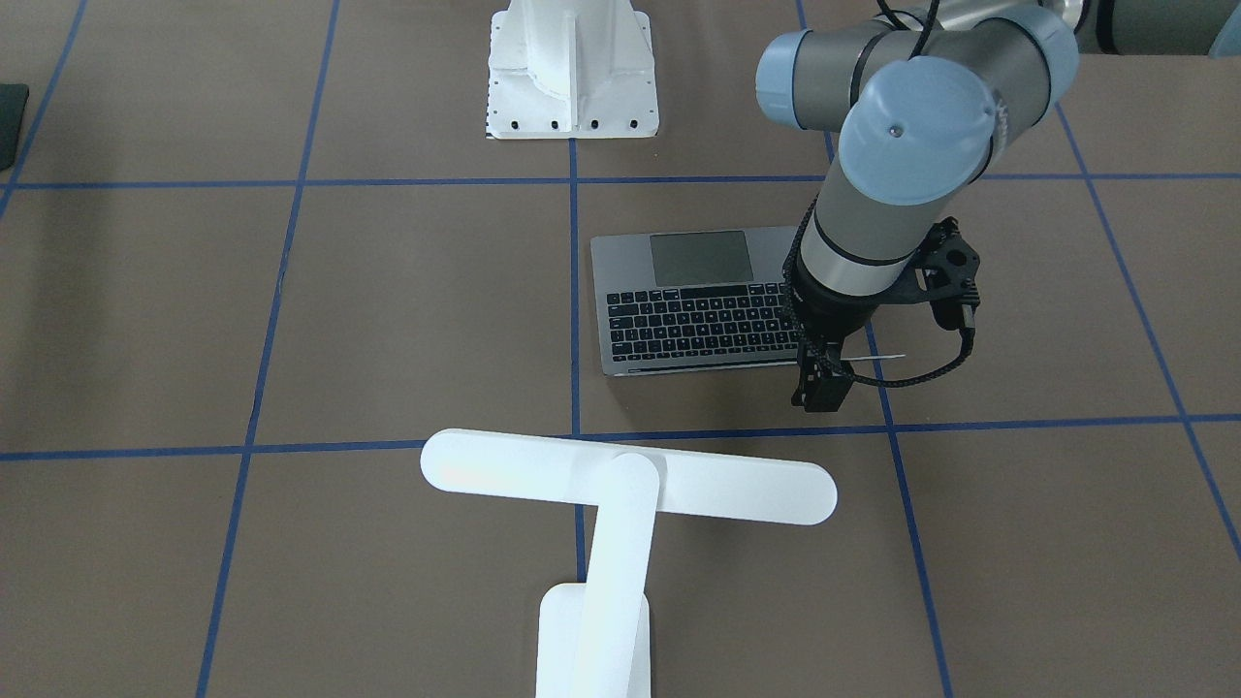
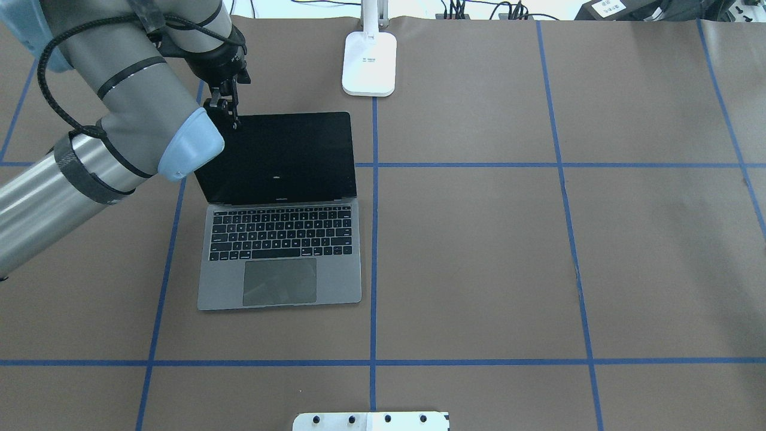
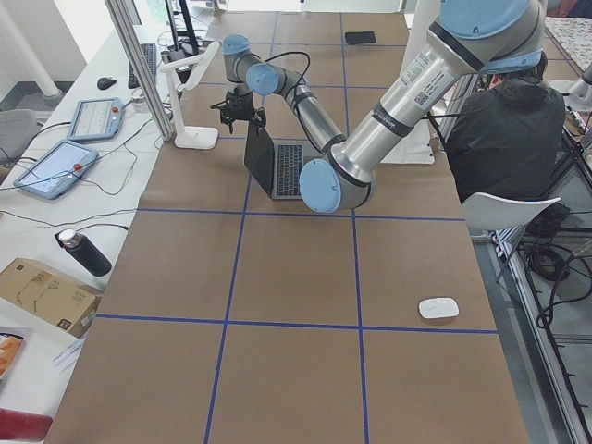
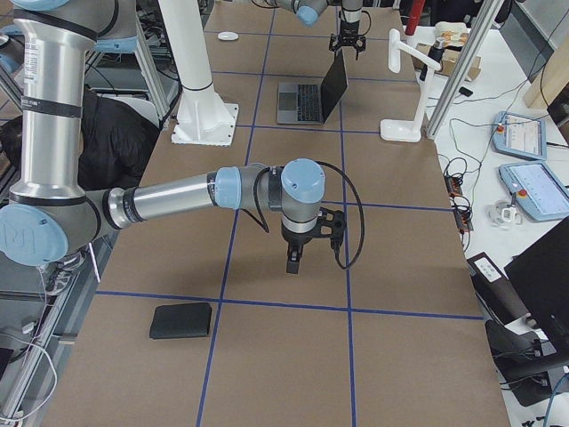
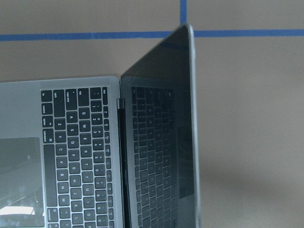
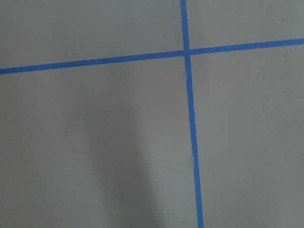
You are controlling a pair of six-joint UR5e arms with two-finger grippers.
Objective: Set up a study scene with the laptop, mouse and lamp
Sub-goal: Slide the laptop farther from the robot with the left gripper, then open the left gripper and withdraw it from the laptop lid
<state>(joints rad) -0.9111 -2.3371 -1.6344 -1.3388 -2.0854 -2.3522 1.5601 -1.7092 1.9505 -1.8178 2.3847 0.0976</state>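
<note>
— Is the scene well lit?
— Yes. The tabletop (image 2: 479, 239) is lit brightly and evenly. Only soft shadows are cast, as under the lamp (image 1: 620, 485).
— Is any glare seen?
— The keys are mirrored in the laptop (image 5: 80, 156) screen, and a white shine is seen on its trackpad. The lamp's white is washed out. A faint shadow is seen in the right wrist view.

The slim grey metal laptop (image 2: 281, 233) sits open on the brown paper tabletop (image 2: 479, 239), the white desk lamp (image 2: 369, 63) just behind its right corner, the small white oval mouse (image 3: 437, 307) far to its left.
</note>
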